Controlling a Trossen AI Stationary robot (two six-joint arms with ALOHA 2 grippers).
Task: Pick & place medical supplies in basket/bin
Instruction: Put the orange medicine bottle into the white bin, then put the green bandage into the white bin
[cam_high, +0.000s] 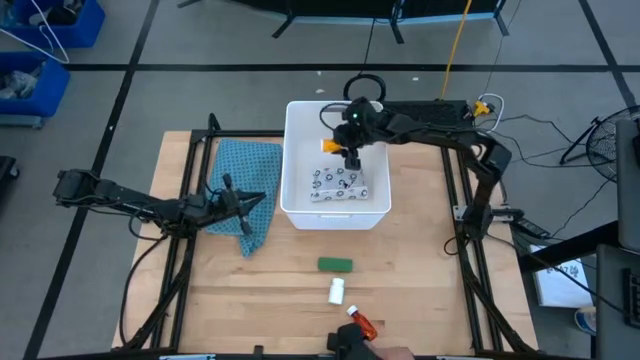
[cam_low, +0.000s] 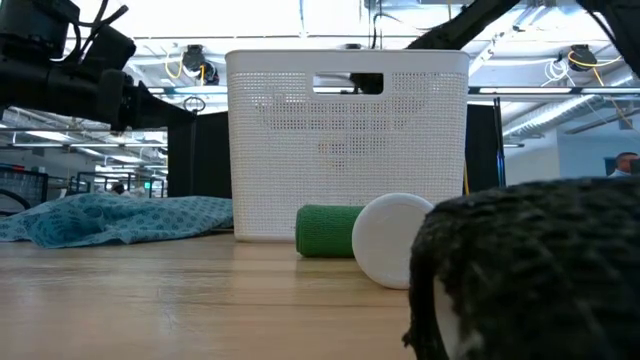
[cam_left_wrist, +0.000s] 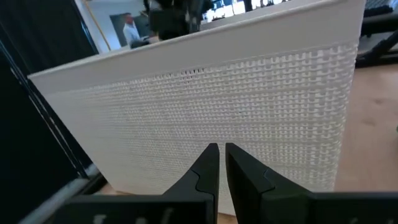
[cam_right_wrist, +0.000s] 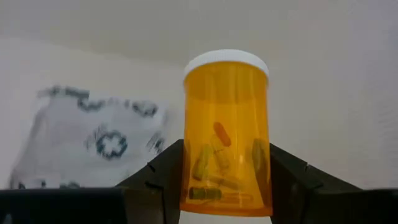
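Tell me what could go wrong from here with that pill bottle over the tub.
1. The right tool holds the amber pill bottle above the white tub; released from there, it may bounce or roll onto the printed pouch.
2. Going back for the green block, the small white bottle and the orange-red bottle, the arm could clip the tub's rim.
3. The left tool, shut, sits close to the tub wall and might nudge it.

amber pill bottle over white tub, speckled pouch inside
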